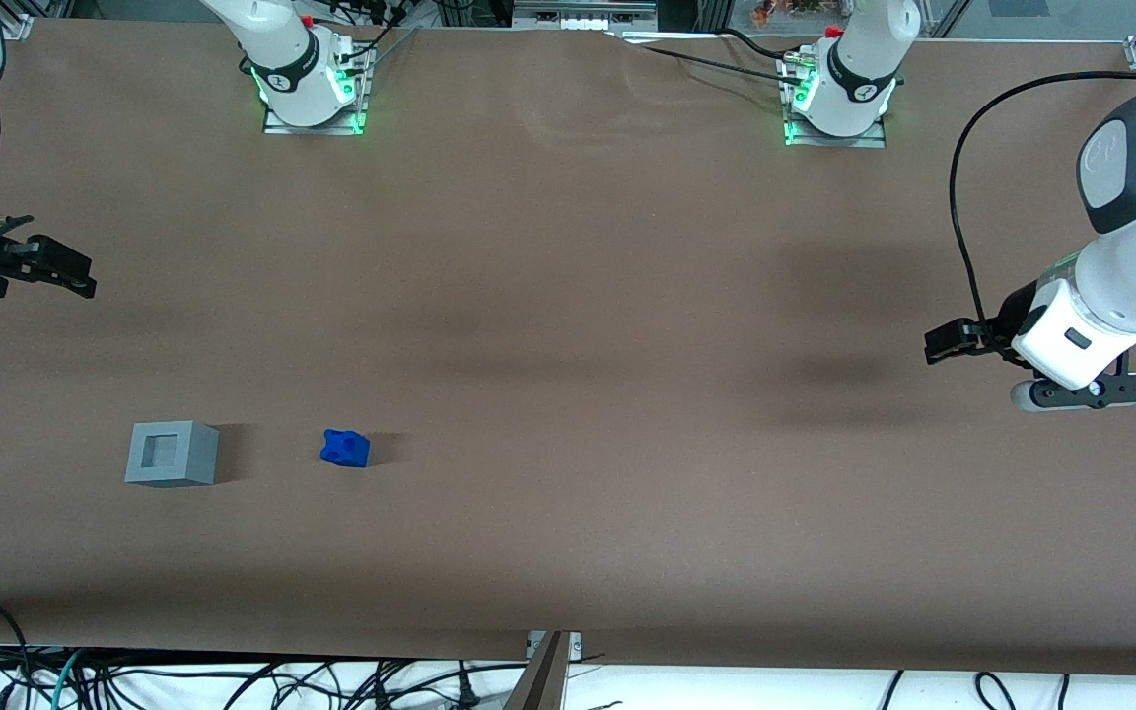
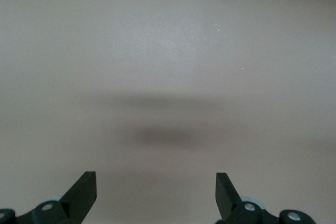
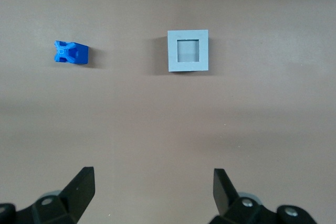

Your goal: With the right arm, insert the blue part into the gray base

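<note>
1. Blue part (image 3: 70,53) loose on table (image 1: 568,296), well clear of gripper (image 3: 152,192), nearer front camera than it; nothing held.
2. Gray base (image 3: 188,51) beside blue part, apart from it, recess up and empty.
3. Gripper released, fingers (image 3: 81,190) spread wide, high above table.
4. Best approach, by judgement: centre over blue part, square fingers to flat sides, avoid lumpy top, descend straight.

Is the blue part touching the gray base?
Apart. The front view shows bare table between the blue part and gray base; the open gripper hovers away from both.
</note>
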You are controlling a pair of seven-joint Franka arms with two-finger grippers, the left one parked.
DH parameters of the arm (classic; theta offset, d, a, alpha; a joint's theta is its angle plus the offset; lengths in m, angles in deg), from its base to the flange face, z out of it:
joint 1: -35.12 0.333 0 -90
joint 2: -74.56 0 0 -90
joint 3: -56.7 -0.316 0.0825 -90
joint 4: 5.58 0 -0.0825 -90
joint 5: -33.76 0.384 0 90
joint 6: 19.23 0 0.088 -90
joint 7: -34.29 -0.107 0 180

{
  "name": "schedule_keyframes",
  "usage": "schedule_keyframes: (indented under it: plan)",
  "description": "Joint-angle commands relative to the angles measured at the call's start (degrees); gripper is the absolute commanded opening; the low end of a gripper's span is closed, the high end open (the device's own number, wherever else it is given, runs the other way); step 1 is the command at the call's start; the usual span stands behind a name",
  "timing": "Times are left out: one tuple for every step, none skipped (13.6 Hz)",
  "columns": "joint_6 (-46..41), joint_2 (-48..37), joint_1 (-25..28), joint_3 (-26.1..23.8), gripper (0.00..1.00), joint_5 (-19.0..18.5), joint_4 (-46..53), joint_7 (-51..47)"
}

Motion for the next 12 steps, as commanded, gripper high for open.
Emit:
schedule_keyframes:
  plan:
    - [0.0, 2.0, 0.1, -0.4, 1.0, 0.4, 0.9, 1.0]
    - [0.9, 2.4, 0.1, -0.4, 1.0, 0.5, 0.8, 1.0]
    - [1.7, 4.0, 0.2, -0.5, 1.0, 0.6, 0.8, 1.0]
    - [1.9, 5.5, 0.5, -0.5, 1.0, 0.5, 0.8, 1.0]
    - [3.3, 6.0, 0.6, -0.5, 1.0, 0.8, 0.7, 0.7]
    - [5.1, 7.1, 1.2, -0.5, 1.0, 1.0, 0.6, 0.1]
    - [6.6, 8.9, 2.3, -0.5, 1.0, 1.2, 0.7, -0.3]
    - [9.2, 10.3, 3.3, -0.6, 1.0, 1.3, 0.7, -2.2]
    - [11.6, 12.1, 4.3, -0.6, 0.99, 1.2, 0.7, -5.5]
    - [13.3, 14.4, 5.7, -0.6, 0.99, 1.1, 0.8, -8.0]
    - [15.6, 16.6, 7.0, -0.5, 0.99, 1.2, 0.8, -9.3]
    - [18.3, 18.5, 8.3, -0.5, 0.99, 1.2, 0.8, -11.3]
